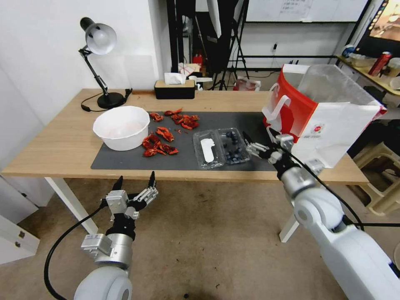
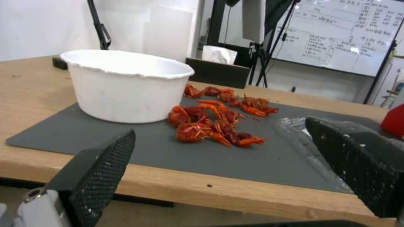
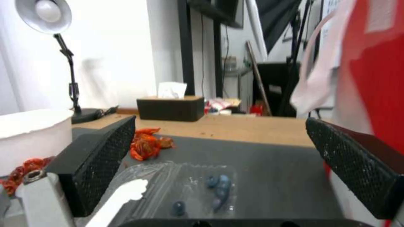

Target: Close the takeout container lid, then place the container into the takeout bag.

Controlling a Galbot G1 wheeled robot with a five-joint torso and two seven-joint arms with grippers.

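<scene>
1. While the left gripper [image 1: 135, 181] hangs in front of the worktop's [image 1: 62, 146] near edge, above its level and clear of everything, its jaws stand wide open with nothing between them.
2. Past that edge, the right gripper [image 1: 257, 143] reaches over the dark mat [image 1: 125, 160] toward the right side of the takeout container [image 1: 221, 147]; its jaws are spread apart and empty, and the clamshell lies just ahead of them in the right wrist view [image 3: 185, 189].
3. On the mat's near right part the container lies open and flat: the lid [image 1: 206, 150] with its white sticker is the left half, the berry half the right one.
4. Left of it lie red crayfish pieces [image 1: 158, 143], then a round white bowl [image 1: 121, 127] at the mat's left end.
5. At the worktop's right edge, beside the mat, the takeout bag [image 1: 329, 116] stands upright, mouth open.
6. Along the far edge sit a tissue box [image 1: 174, 88] and a desk lamp [image 1: 100, 62].
</scene>
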